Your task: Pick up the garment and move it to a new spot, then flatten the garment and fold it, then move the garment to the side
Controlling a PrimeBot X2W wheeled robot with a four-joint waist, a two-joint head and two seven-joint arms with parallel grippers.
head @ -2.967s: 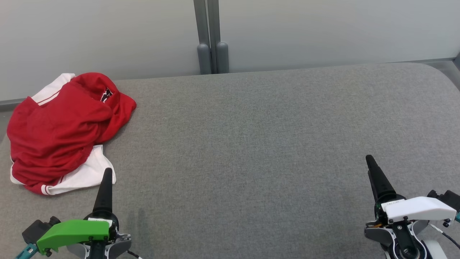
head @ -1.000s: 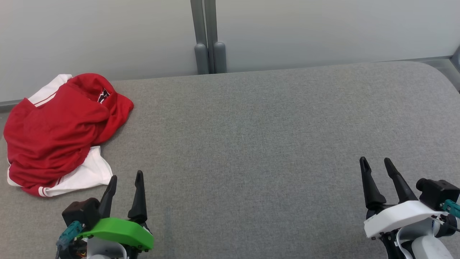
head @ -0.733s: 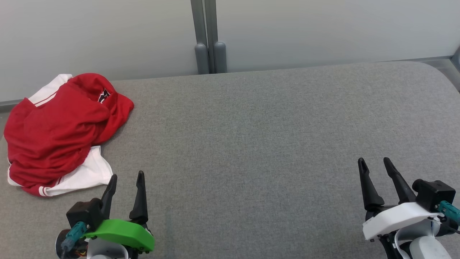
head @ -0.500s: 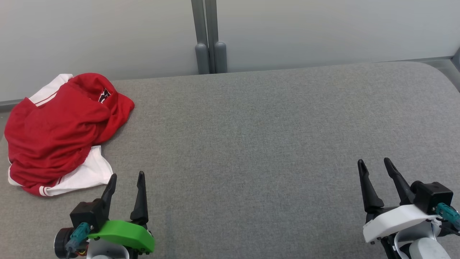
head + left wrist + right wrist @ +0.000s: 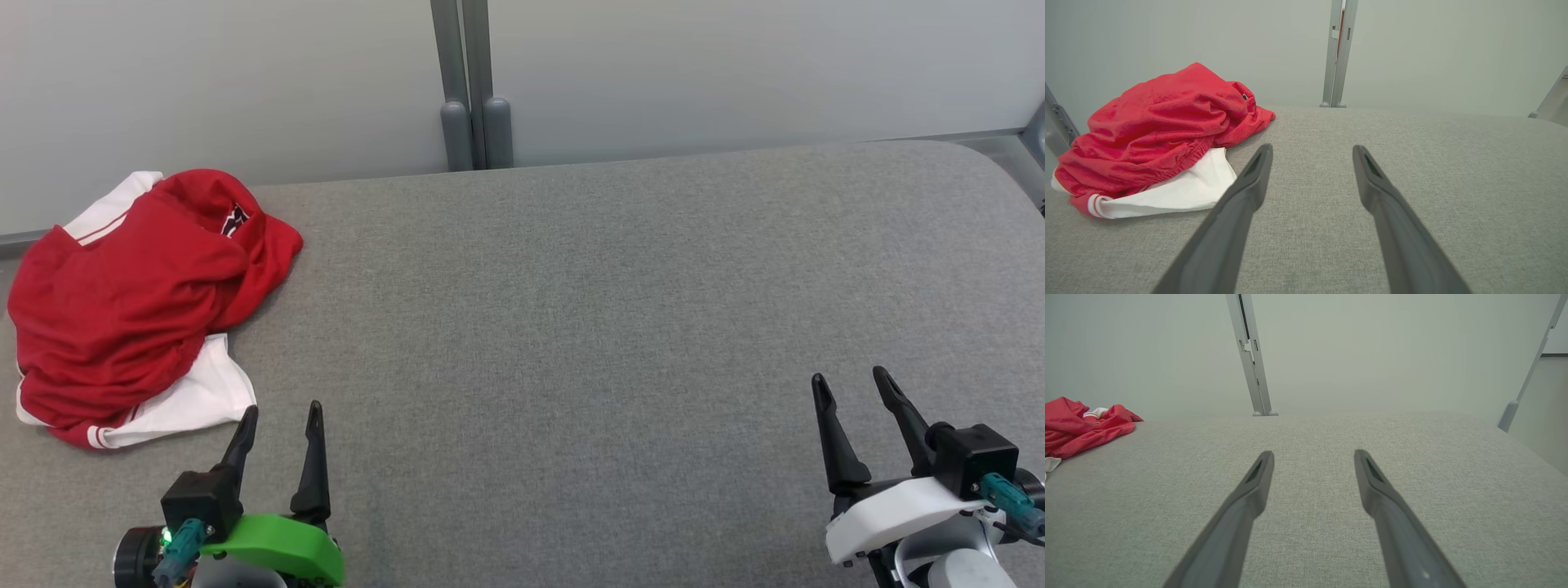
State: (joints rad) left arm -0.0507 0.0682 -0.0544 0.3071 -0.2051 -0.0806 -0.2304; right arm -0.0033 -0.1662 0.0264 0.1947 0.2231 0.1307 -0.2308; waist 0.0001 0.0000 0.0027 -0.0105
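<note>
A crumpled red and white garment [image 5: 122, 310] lies in a heap at the far left of the grey padded table [image 5: 571, 327]. In the left wrist view the garment [image 5: 1163, 130] bulges up to the left of the fingers. My left gripper [image 5: 280, 410] stands open just below and to the right of the garment's white hem, apart from it, with nothing between its fingers [image 5: 1249, 183]. My right gripper [image 5: 849, 382] stands open near the table's front right, far from the cloth. In the right wrist view the garment [image 5: 1081, 428] shows at the far left edge.
Pale grey panels stand behind the table, joined by a grey post [image 5: 465, 82]. The table's rounded corner [image 5: 1004, 171] lies at the back right. Bare grey fabric spreads between the two grippers.
Both wrists have turned since three seconds ago, so that each gripper now shows its two fingers spread. Both have shifted slightly toward the front edge. The garment has not moved.
</note>
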